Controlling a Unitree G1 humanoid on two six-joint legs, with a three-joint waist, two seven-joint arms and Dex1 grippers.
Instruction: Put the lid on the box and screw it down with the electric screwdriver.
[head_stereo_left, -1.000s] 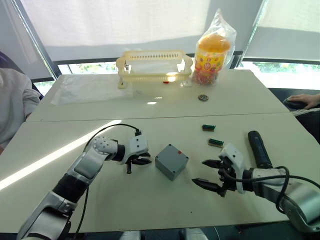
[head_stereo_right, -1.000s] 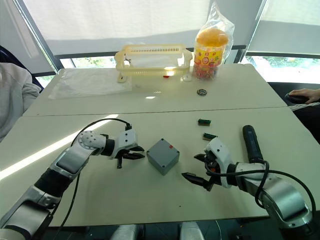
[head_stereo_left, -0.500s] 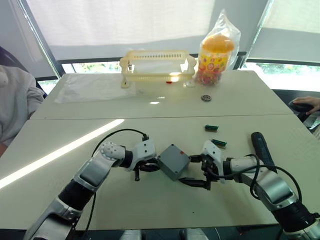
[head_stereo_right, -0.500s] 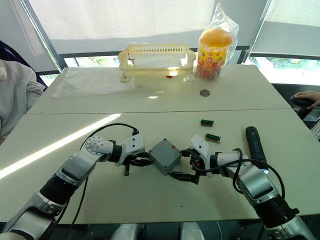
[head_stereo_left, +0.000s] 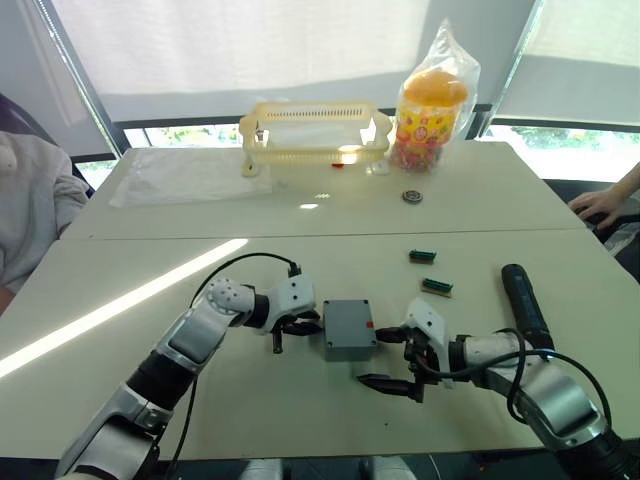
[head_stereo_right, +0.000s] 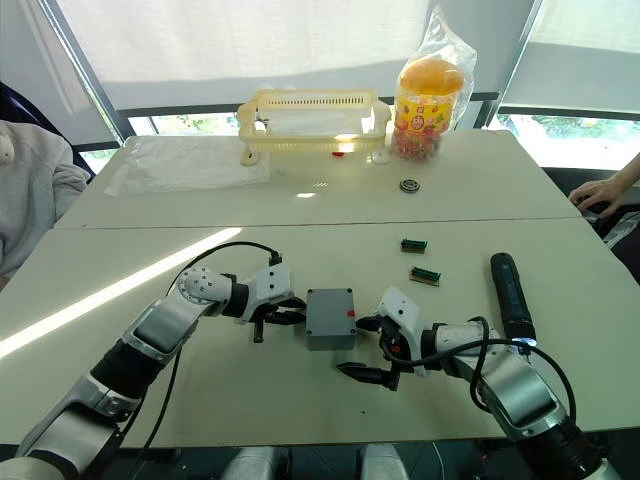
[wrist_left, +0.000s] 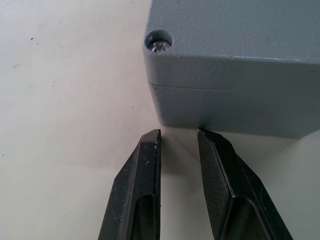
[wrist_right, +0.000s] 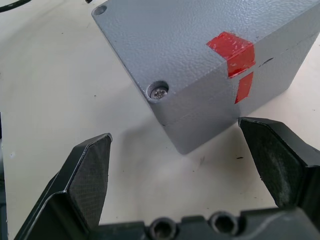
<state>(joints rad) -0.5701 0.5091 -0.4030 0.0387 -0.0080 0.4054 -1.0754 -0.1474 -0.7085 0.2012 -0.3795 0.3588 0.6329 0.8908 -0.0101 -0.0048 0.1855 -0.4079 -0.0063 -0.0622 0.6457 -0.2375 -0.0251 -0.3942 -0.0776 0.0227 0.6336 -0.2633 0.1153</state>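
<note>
Flanking grey plastic box (head_stereo_left: 349, 328), lid screwed on | left gripper (head_stereo_left: 290, 328) fingers narrowly parted, tips at box wall | right gripper (head_stereo_left: 397, 363) spread wide, empty | black cylindrical electric screwdriver (head_stereo_left: 523, 303) lying apart on table.

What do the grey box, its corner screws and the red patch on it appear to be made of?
The box looks like moulded plastic, though painted cast metal is possible: matte grey, finely pebbled, with a seam under the lid. The corner screw looks like bright metal, shiny with a cross recess. The red patch looks like glossy tape, folded over the edge.
</note>
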